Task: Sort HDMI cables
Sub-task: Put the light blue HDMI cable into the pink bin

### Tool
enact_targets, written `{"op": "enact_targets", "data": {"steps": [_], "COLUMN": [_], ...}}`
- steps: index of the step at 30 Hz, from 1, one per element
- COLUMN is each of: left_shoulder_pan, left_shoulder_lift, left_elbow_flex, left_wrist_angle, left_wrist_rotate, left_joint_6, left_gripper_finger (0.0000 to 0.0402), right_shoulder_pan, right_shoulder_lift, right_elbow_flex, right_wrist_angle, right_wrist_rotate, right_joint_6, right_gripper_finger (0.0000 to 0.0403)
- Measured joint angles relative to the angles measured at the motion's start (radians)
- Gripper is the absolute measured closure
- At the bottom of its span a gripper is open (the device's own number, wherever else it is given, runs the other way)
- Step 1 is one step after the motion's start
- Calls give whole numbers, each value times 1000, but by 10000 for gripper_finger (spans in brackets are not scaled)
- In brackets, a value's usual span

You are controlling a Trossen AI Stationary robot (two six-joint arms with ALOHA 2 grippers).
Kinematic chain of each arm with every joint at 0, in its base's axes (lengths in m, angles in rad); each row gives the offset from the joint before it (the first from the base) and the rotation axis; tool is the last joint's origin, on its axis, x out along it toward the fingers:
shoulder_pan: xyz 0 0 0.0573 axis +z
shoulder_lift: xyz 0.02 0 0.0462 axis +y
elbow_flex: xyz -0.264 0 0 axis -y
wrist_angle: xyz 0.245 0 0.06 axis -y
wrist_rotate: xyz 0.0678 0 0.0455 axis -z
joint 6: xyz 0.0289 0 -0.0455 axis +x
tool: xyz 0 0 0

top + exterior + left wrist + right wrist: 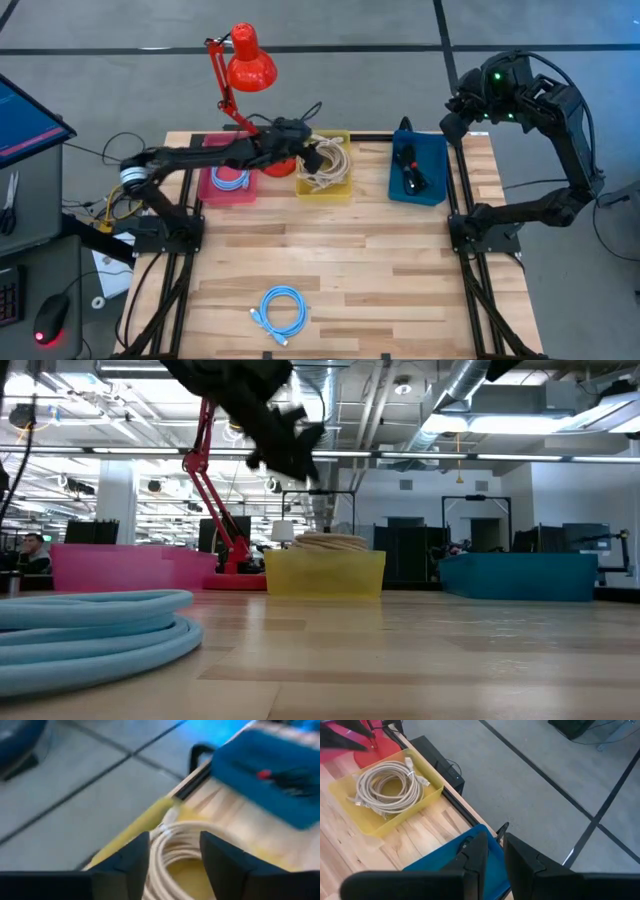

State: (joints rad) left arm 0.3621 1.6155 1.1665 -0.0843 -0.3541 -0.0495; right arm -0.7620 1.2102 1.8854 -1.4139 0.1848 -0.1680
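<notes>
My left gripper point(303, 148) point(292, 452) point(175, 857) hangs open over the yellow bin point(346, 186) point(325, 575). The beige coiled cables point(325, 168) point(167, 845) lie in that bin below the fingers. A light blue coil point(232, 180) rests in the pink bin point(205, 192). Another light blue coil point(280, 310) point(90, 625) lies flat on the table near its near edge. Thin black bundles point(412, 172) lie in the blue bin point(436, 190). My right gripper point(452, 118) point(496, 852) waits raised beyond the table's far right corner, its fingers only narrowly apart.
A red desk lamp point(248, 60) point(215, 500) stands at the far edge between the pink and yellow bins, close to my left arm. The three bins line the far edge. Bare wood point(330, 250) spreads between the bins and the near coil.
</notes>
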Motion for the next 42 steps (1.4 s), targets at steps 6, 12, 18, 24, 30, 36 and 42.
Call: {"op": "enact_targets", "data": {"steps": [6, 12, 18, 24, 30, 36, 42], "left_shoulder_pan": [-98, -256, -470, -659, -776, -810, -810], "left_shoulder_lift": [-235, -444, -536, -514, -442, -326, -219], "left_elbow_flex": [-21, -24, -25, -26, -27, -26, -26], "left_wrist_angle": [-50, -218, -387, -601, -659, -721, -748], "left_wrist_rotate": [18, 38, -30, -107, -114, -45, 234], "left_joint_6": [51, 46, -60, -281, -483, -607, -743], "left_gripper_finger": [297, 378, 397, 397, 398, 398, 398], "right_shoulder_pan": [3, 3, 3, 3, 3, 3, 3], "right_shoulder_lift": [1, 7, 6, 6, 6, 6, 6], "right_elbow_flex": [0, 0, 0, 0, 0, 0, 0], "right_wrist_angle": [4, 5, 4, 1, 0, 0, 0], "right_wrist_rotate": [-3, -4, -5, -18, -30, -30, -30], "right_joint_6": [0, 1, 13, 37, 38, 38, 37], "right_gripper_finger": [348, 348, 348, 348, 348, 348, 348]}}
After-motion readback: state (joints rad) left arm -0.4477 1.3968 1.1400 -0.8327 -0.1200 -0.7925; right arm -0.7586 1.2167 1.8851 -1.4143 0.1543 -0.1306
